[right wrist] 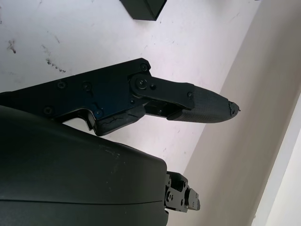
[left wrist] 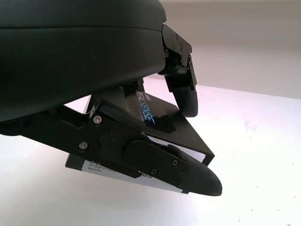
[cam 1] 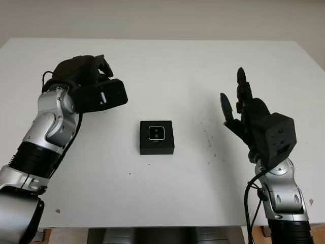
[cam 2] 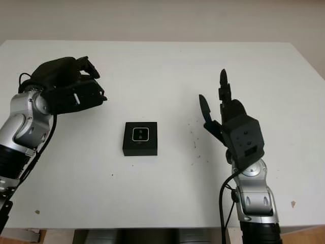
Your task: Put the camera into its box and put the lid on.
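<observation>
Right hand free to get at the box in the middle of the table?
Probably yes. The right hand is open and raised beside the box, with only bare table between them; the left hand holds the lid.

matt black box (cam 1: 157,137), smooth white table (cam 1: 177,66)

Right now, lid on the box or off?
Off. The left hand holds the lid up over the table's left; the box sits mid-table, the camera visible inside. Right hand open.
</observation>
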Controlling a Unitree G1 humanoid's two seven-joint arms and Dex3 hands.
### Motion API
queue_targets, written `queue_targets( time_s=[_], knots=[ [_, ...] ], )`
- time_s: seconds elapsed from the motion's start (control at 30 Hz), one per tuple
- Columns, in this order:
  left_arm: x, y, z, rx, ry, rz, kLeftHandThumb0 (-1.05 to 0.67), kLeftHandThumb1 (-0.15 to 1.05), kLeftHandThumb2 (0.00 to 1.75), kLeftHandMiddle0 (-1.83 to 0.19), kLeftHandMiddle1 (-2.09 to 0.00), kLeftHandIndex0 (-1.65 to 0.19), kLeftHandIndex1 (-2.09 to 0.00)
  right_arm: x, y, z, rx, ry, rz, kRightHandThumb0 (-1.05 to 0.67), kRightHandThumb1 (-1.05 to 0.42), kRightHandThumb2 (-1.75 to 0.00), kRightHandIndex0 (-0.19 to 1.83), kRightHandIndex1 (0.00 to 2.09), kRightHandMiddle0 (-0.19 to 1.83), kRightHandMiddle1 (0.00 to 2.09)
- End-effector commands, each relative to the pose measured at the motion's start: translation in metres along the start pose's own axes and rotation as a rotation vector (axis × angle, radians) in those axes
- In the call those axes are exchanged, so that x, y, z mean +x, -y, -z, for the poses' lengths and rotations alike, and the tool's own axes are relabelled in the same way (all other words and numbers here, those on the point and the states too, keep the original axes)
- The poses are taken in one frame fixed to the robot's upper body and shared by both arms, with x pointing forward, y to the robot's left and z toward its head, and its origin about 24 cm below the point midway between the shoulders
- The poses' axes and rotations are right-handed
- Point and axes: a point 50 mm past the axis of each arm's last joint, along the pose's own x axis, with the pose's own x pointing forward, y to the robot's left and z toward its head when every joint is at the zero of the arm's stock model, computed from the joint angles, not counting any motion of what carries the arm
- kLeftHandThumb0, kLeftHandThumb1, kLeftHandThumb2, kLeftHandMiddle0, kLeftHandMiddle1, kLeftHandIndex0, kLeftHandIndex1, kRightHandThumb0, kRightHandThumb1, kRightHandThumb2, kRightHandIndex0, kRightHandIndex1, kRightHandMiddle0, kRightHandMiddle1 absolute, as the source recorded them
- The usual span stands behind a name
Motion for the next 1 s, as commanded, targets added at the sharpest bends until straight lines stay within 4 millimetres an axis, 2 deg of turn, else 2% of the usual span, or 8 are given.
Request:
queue_targets(
  time_s=[0.0, 0.07, 0.3, 0.43, 0.5, 0.63, 0.8, 0.97],
  knots=[
    [-0.006, -0.011, -0.002, -0.005, 0.037, -0.029, -0.18, 1.03, 0.05, -0.05, -1.97, -0.28, -1.16, 0.000, -0.003, -0.001, 0.017, 0.015, -0.007, -0.74, -1.05, -0.60, -0.19, 0.00, -0.19, 0.00],
    [-0.009, -0.015, -0.006, -0.010, 0.063, -0.039, -0.19, 1.02, 0.05, -0.01, -1.97, -0.28, -1.15, 0.000, -0.005, -0.001, 0.020, 0.013, -0.007, -0.74, -1.05, -0.60, -0.19, 0.00, -0.19, 0.00],
    [-0.024, -0.021, -0.023, -0.073, 0.169, -0.052, -0.19, 1.03, 0.05, -0.16, -1.94, -0.28, -1.21, -0.001, -0.007, 0.000, 0.003, 0.009, -0.006, -0.76, -1.05, -0.60, -0.19, 0.00, -0.19, 0.00],
    [-0.035, -0.022, -0.034, -0.087, 0.252, -0.049, -0.17, 1.03, 0.05, -0.25, -1.73, -0.28, -1.30, -0.002, -0.007, 0.000, -0.021, 0.013, -0.001, -0.76, -1.05, -0.60, -0.19, 0.00, -0.19, 0.02],
    [-0.040, -0.022, -0.040, -0.061, 0.298, -0.047, -0.18, 1.04, 0.06, -0.21, -1.73, -0.26, -1.34, -0.002, -0.007, 0.000, -0.031, 0.018, 0.000, -0.75, -1.05, -0.60, -0.19, 0.01, -0.19, 0.03],
    [-0.051, -0.019, -0.047, -0.111, 0.369, -0.022, -0.20, 1.05, 0.08, -0.16, -1.75, -0.21, -1.38, -0.003, -0.007, 0.001, -0.031, 0.009, 0.001, -0.76, -1.05, -0.60, -0.19, 0.02, -0.18, 0.04],
    [-0.062, -0.011, -0.051, -0.181, 0.411, 0.008, -0.20, 1.05, 0.08, -0.29, -1.72, -0.17, -1.47, -0.004, -0.008, 0.002, -0.038, 0.007, -0.002, -0.76, -1.05, -0.61, -0.19, 0.02, -0.18, 0.05],
    [-0.071, -0.003, -0.055, -0.208, 0.427, 0.058, -0.19, 1.05, 0.09, -0.26, -1.71, -0.13, -1.46, -0.003, -0.008, 0.003, -0.043, 0.007, 0.005, -0.75, -1.05, -0.61, -0.19, 0.02, -0.17, 0.05]
  ],
)
